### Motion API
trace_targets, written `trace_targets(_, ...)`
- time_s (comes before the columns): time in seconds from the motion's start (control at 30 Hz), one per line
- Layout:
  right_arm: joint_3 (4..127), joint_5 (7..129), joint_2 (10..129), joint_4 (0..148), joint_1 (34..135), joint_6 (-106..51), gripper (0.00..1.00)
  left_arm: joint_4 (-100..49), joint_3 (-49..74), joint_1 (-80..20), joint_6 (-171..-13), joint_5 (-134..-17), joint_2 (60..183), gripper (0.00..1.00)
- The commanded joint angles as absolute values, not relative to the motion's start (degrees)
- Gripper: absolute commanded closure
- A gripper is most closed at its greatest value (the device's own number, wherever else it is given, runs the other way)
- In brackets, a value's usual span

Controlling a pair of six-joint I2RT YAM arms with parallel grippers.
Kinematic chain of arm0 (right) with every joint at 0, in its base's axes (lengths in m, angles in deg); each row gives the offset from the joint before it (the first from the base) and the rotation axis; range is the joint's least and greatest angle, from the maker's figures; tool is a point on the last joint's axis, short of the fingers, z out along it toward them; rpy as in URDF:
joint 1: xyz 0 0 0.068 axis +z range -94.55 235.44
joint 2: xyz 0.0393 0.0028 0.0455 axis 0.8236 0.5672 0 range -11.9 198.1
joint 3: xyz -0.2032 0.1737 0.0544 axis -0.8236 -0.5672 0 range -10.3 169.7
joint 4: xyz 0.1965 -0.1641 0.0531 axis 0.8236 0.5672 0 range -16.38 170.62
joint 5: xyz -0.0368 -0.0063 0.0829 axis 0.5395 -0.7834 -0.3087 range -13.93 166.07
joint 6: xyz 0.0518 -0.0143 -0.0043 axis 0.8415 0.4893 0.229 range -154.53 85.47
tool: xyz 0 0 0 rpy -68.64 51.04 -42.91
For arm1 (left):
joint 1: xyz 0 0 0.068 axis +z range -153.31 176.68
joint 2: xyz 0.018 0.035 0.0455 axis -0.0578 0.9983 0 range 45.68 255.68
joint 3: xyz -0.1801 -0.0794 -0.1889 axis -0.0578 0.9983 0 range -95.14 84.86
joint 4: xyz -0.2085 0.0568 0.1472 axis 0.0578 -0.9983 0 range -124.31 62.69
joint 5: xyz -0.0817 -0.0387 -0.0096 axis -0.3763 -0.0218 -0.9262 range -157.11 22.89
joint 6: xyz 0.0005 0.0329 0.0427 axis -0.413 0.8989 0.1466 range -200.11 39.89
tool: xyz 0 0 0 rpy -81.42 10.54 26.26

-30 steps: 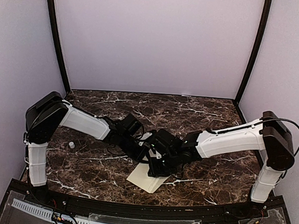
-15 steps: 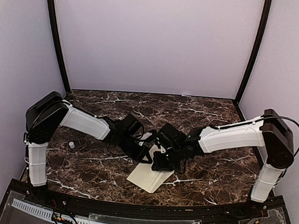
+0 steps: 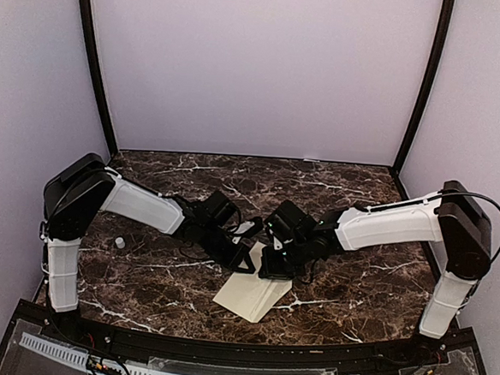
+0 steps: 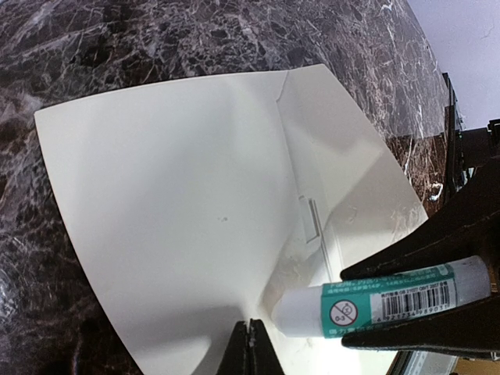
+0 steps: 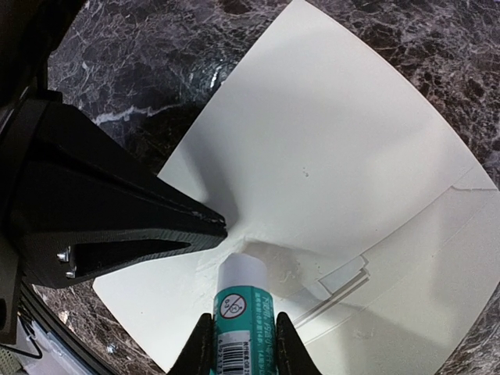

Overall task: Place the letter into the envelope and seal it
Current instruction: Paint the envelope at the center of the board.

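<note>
On the marble, near the front edge: the envelope (image 3: 251, 299) lies flat between my two arms with its flap (image 4: 351, 172) folded open, not yet sealed.
Whereabouts of the letter: I see no loose sheet on the table (image 3: 354, 289). Thin layered edges (image 5: 344, 275) at the pocket mouth suggest it is tucked inside, but I cannot confirm that.
Left side: my left gripper (image 3: 243, 260) is fully closed on nothing, its joined tips set down on the envelope near the fold.
Reason for that: I judge it pins the paper so the sheet does not drag or lift under the glue.
Right side: my right gripper (image 5: 241, 320) is clamped around a glue stick (image 5: 242, 301), white end down on the paper just beside the left tips.
Reason for that: the stick leans low along the fold, where the adhesive must go before the flap closes.
Top view gives: both arms converging at the centre, and a small white object (image 3: 119, 242) well apart by the left arm. The stick and its contact point are hidden.
Left wrist view gives: the stick's printed side and barcode, the fold line, and a wet-looking sheen (image 4: 297, 273) near its end.
Right wrist view gives: a look straight down the stick, showing the left fingers' black wedge meeting the paper beside it.
Risk, as I judge it: thin paper could wrinkle if the stick pushes toward the pin.
</note>
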State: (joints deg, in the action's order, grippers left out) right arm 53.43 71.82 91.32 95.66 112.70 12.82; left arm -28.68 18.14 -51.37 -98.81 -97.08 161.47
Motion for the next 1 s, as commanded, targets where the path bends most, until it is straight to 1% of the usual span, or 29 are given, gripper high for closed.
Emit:
trace_targets(0.0,51.4,73.3,92.3,98.1,112.3,11.7,1.00,-33.5,18.6,-51.2,-98.5,-94.5,164.4,1.00)
trace_targets(0.7,51.5,68.0,92.2,97.5,120.1,15.7,1.00,-33.8,18.3,-51.0,-98.7,-94.6,165.2,1.00)
trace_targets(0.97,51.7,70.6,91.9,100.1,119.2,15.5,1.00,-33.9,18.2,-50.9,-98.5,-94.8,165.2,1.00)
